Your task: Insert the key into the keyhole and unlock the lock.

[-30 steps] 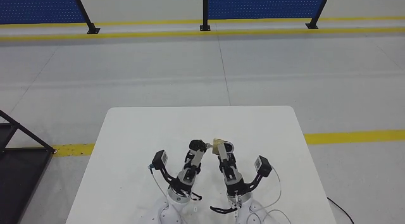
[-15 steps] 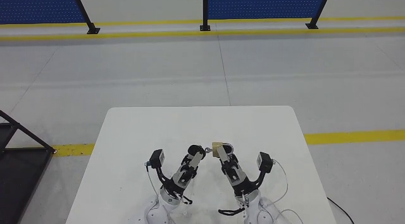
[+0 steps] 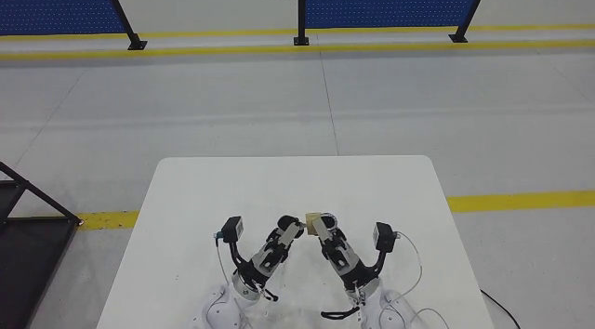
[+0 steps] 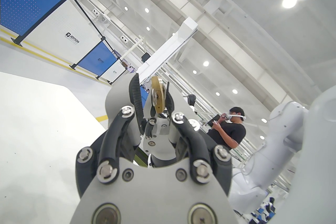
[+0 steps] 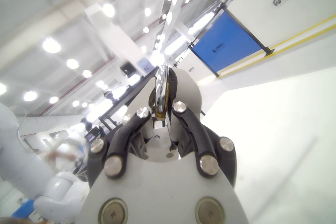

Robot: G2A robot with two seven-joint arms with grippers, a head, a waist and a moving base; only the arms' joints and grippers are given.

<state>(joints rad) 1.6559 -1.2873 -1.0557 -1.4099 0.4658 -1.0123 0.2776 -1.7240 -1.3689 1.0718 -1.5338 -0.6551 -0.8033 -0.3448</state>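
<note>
Overhead looks down, wrists look up.
Top camera overlooks the white rectangular table [image 3: 232,180]; wrist cameras sit close behind left pincer [image 4: 151,89] and right pincer [image 5: 163,82], table beside each.

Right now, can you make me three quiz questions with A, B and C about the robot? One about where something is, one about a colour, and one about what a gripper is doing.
1. Where do the two grippers sit?
A) tip to tip above the near part of the table
B) at its opposite far corners
C) far apart at its side edges

2. What colour is the body of the lock?
A) red
B) brass yellow
C) green

3. What is the right gripper doing?
A) open and empty
B) lying flat
C) shut on the lock

Answers:
1 A: the left gripper, partly open, nearly meets the right one.
2 B: the top view shows it brass.
3 C: its fingers clamp the lock.
</note>
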